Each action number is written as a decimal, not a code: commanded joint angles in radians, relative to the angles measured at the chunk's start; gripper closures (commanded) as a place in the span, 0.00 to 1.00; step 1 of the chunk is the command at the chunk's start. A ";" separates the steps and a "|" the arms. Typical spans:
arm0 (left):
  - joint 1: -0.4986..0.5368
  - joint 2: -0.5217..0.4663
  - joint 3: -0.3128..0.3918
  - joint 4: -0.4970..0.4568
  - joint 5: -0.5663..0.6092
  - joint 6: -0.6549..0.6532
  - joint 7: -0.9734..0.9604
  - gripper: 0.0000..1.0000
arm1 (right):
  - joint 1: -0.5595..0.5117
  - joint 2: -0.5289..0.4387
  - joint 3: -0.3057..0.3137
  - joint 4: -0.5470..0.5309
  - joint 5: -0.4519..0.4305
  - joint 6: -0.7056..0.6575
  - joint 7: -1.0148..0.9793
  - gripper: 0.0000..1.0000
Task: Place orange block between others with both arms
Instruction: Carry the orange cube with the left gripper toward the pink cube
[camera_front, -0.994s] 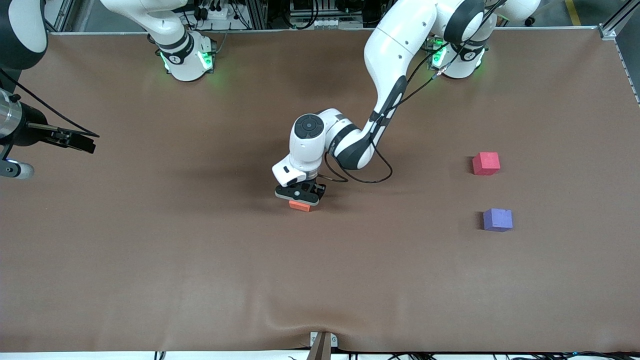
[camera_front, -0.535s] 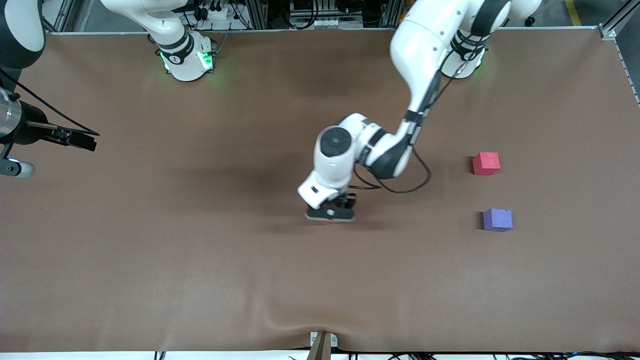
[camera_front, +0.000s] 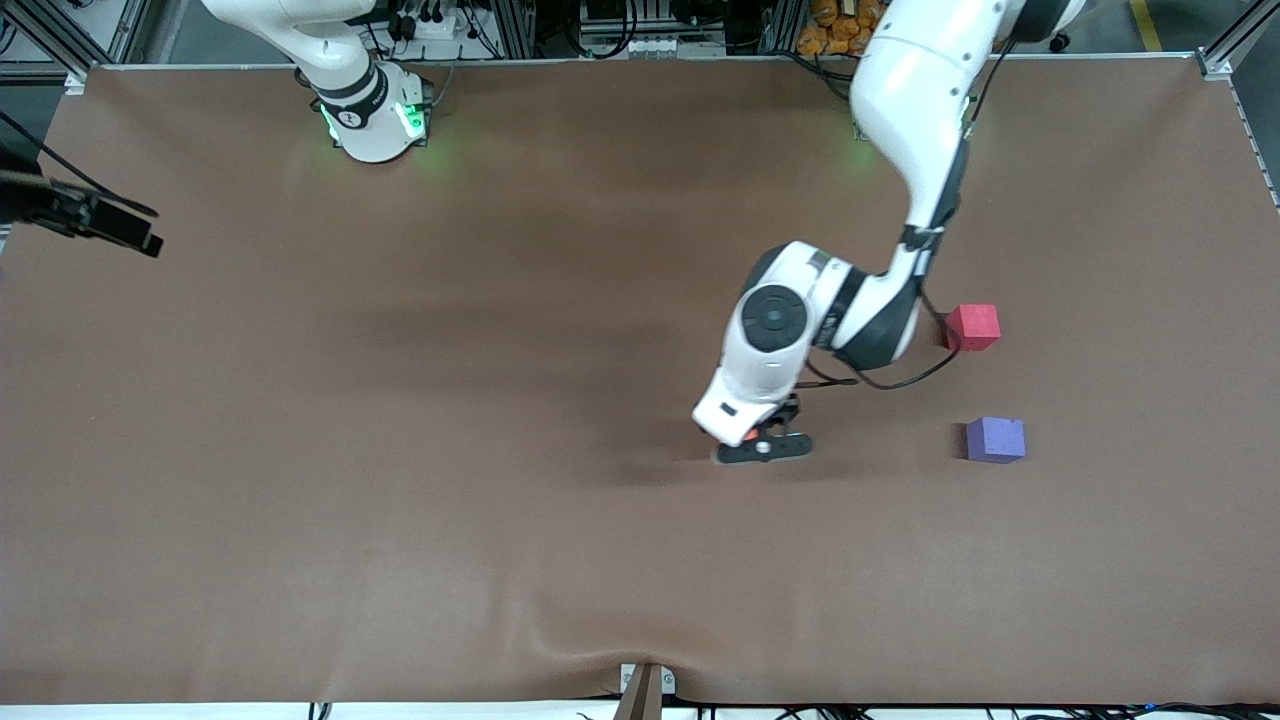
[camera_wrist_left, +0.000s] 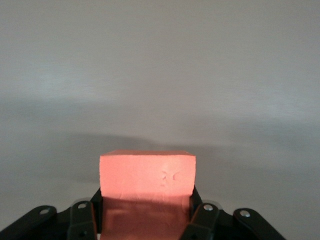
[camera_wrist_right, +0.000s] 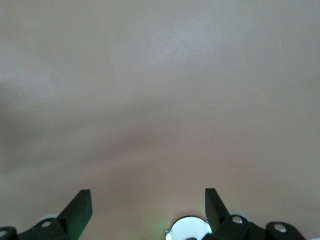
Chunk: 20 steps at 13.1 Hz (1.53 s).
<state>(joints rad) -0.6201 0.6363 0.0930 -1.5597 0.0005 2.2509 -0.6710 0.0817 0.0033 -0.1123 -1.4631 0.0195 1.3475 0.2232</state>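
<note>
Front view: left hand (camera_front: 765, 446) carries the orange block (camera_front: 750, 436) over bare tabletop (camera_front: 400, 480), short of the red-pink cube (camera_front: 973, 327) and purple-blue cube (camera_front: 996, 440).

Left wrist view: fingers (camera_wrist_left: 201, 220) clamped on opposite flat faces — looks light, soft foam; gentle squeeze should suffice.

Right wrist view: right hand (camera_wrist_right: 148, 205) spread apart, empty, waiting over its own end of the tabletop.

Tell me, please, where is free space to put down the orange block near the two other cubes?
The bare mat between the red-pink cube and the purple-blue cube is free. The left gripper, holding the orange block, has bare mat toward them. Nowhere is crowded.
</note>
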 joint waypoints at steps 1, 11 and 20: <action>0.080 -0.217 -0.012 -0.270 0.015 0.039 0.055 0.64 | -0.025 -0.039 0.005 -0.023 0.020 0.005 -0.048 0.00; 0.324 -0.497 -0.015 -0.694 0.119 0.173 0.233 0.64 | -0.034 -0.071 0.020 -0.025 0.028 0.001 -0.082 0.00; 0.553 -0.511 -0.018 -0.759 0.119 0.257 0.649 0.65 | -0.140 -0.045 0.100 -0.005 0.028 0.005 -0.212 0.00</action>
<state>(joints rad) -0.0750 0.1657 0.0902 -2.2433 0.0979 2.4374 -0.0335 -0.0271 -0.0435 -0.0310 -1.4656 0.0257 1.3488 0.0358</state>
